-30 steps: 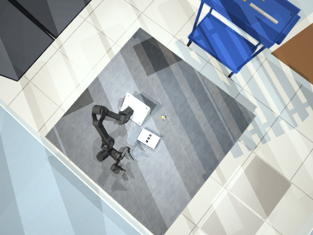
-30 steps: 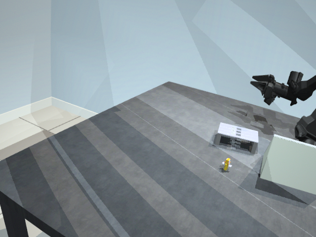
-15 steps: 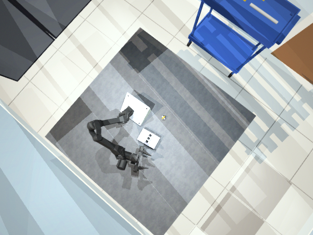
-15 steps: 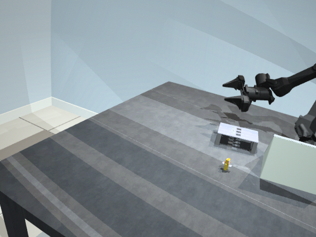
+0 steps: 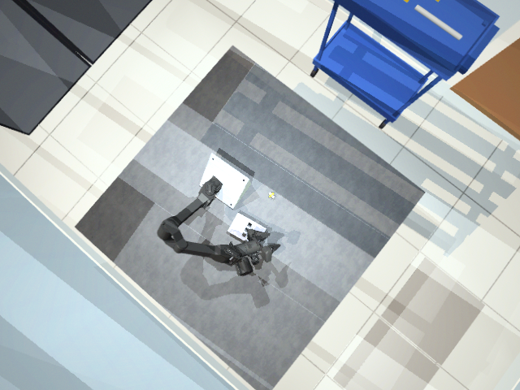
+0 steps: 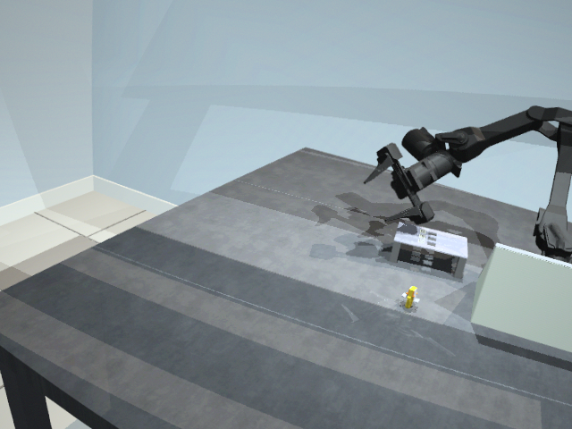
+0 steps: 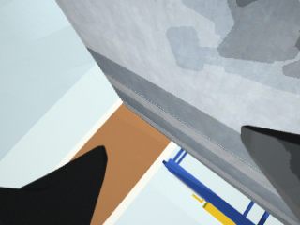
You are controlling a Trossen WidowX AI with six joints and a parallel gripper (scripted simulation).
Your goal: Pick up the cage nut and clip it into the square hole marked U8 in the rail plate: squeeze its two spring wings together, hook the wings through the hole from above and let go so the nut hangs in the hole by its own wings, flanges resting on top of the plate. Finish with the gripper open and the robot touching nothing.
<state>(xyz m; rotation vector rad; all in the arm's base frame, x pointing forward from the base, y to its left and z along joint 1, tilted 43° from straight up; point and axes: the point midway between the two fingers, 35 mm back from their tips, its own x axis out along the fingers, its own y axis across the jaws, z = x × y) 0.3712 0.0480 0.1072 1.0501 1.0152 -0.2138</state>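
Note:
The cage nut (image 5: 271, 195) (image 6: 410, 297) is a small yellow and white piece standing on the dark table, apart from the rail plate. The rail plate (image 5: 237, 223) (image 6: 450, 244) is a small white raised plate with square holes in its top. The hole labels are too small to read. My gripper (image 5: 274, 239) (image 6: 374, 201) (image 7: 172, 142) is wide open and empty, tilted in the air above and beside the plate's end, away from the nut. In the overhead view one finger overlaps the plate's corner. The wrist view shows neither nut nor plate.
A larger pale block (image 5: 228, 186) (image 6: 522, 295) stands near the arm's base, beside the rail plate. The grey table (image 5: 302, 289) (image 6: 231, 323) carries these things. A blue cart (image 5: 369, 80) (image 7: 208, 194) stands on the floor beyond the table.

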